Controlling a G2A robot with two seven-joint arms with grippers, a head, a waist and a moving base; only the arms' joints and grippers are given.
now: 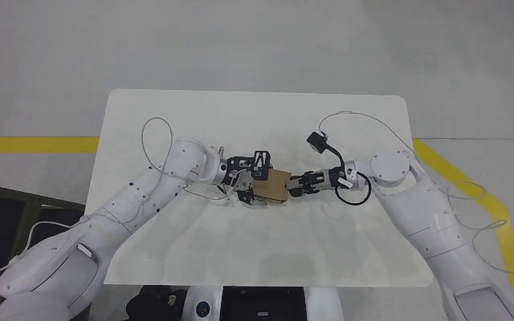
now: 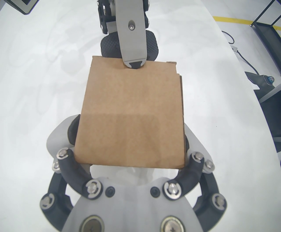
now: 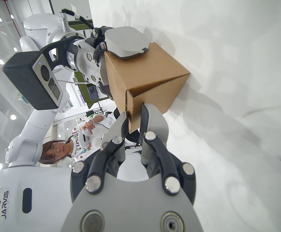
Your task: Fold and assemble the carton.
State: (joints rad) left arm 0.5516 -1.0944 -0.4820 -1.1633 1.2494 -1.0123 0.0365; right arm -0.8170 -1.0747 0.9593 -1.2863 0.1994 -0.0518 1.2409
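A small brown carton (image 1: pixel 275 184) sits at the middle of the white table (image 1: pixel 161 120), held from both sides. In the left wrist view the carton (image 2: pixel 131 114) fills the span of my left gripper (image 2: pixel 129 134), whose fingers (image 2: pixel 71 131) press on two opposite walls. My right gripper (image 2: pixel 134 63) pinches the carton's far edge. In the right wrist view the carton (image 3: pixel 151 72) is tilted, resting on one edge, the end facing the camera covered by a flap but for a narrow gap. My right gripper (image 3: pixel 134 117) is shut on the near wall's edge, and the left gripper's pad (image 3: pixel 125 42) lies on the far side.
The table's right edge (image 2: pixel 241 72) runs well away from the carton, with a black stand (image 2: pixel 265 22) and yellow floor tape (image 2: pixel 232 20) beyond it. A loose cable (image 1: pixel 353 120) arcs over the table from the right arm.
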